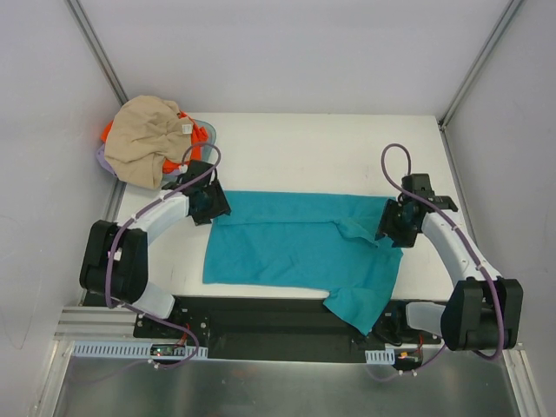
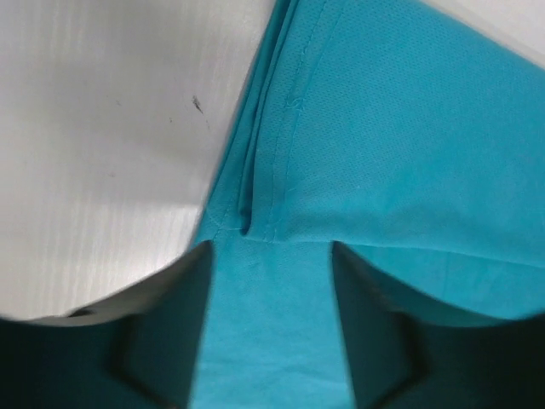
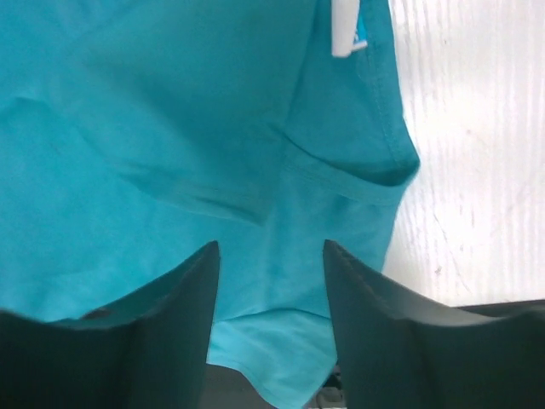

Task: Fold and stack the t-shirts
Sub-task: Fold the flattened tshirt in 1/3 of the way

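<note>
The teal-blue t-shirt [image 1: 295,243] lies spread across the middle of the white table [image 1: 295,148], and its lower right part hangs over the front edge. My left gripper [image 1: 211,207] is open, low over its upper left corner; the left wrist view shows the hem [image 2: 281,128] between the spread jaws [image 2: 271,256]. My right gripper [image 1: 388,228] is open over the bunched right end; the right wrist view shows teal cloth [image 3: 170,102] and a white tag [image 3: 343,30] ahead of the jaws [image 3: 271,251]. The beige t-shirt [image 1: 148,139] lies crumpled on the orange one [image 1: 201,135] at the far left.
A bluish-lavender basket [image 1: 100,161] holds the beige and orange shirts at the table's far left corner. Grey walls with metal rails close in the left, right and back. A black strip [image 1: 261,313] runs along the front by the arm bases.
</note>
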`<state>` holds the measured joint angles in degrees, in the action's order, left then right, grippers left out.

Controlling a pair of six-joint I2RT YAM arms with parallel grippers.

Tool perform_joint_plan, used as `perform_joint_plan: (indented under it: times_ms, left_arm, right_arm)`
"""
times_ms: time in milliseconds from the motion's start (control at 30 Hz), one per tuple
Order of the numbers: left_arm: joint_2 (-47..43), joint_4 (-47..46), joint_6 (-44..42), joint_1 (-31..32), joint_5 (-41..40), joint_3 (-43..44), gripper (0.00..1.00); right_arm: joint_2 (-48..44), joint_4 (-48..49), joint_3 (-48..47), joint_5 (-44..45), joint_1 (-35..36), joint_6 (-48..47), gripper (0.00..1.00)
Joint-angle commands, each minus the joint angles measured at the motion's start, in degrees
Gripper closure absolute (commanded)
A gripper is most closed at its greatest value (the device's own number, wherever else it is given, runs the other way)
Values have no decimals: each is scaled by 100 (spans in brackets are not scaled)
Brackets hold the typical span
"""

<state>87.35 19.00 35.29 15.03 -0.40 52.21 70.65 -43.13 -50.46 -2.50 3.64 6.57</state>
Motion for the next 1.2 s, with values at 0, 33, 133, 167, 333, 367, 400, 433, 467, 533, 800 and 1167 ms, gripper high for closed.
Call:
perform_joint_plan:
  times_ms: [0,33,133,167,333,367,400,433,467,533,800,1167]
  left_arm:
    - [-543,156,-13,35,32,18,31]
    - [-666,139,-22,35,171,44,19]
    - [-842,147,-83,44,347,176,1]
    - [-851,156,-110,62,400,219,1]
    - [-598,147,-189,132,690,536,1]
    - [-544,156,-180,132,726,554,1]
    - [-500,147,-180,132,761,580,1]
    - [-421,147,-171,132,796,572,1]
    - [-395,147,-163,141,761,571,1]
    - [-351,147,-119,141,735,519,1]
    - [-631,156,-171,141,621,62,1]
    - [-1009,156,22,141,735,-369,1]
  right_arm:
    - [-271,-345,36,215,32,-50,38]
    - [-289,-362,10,215,32,-94,23]
    - [-385,-231,-139,58,49,-155,3]
    - [-403,-170,-175,-161,49,-156,3]
    - [-351,419,-456,-910,399,-348,3]
    - [-316,463,-526,-849,784,-541,4]
    - [-185,473,-605,-831,996,-621,4]
    - [-96,507,-754,-848,1172,-622,4]
    - [18,534,-825,-953,1470,-761,4]
    - [422,630,-1000,-1146,1718,-867,4]
    - [2160,676,-1475,-937,2405,-727,16]
    - [2901,350,-1696,215,2396,-674,35]
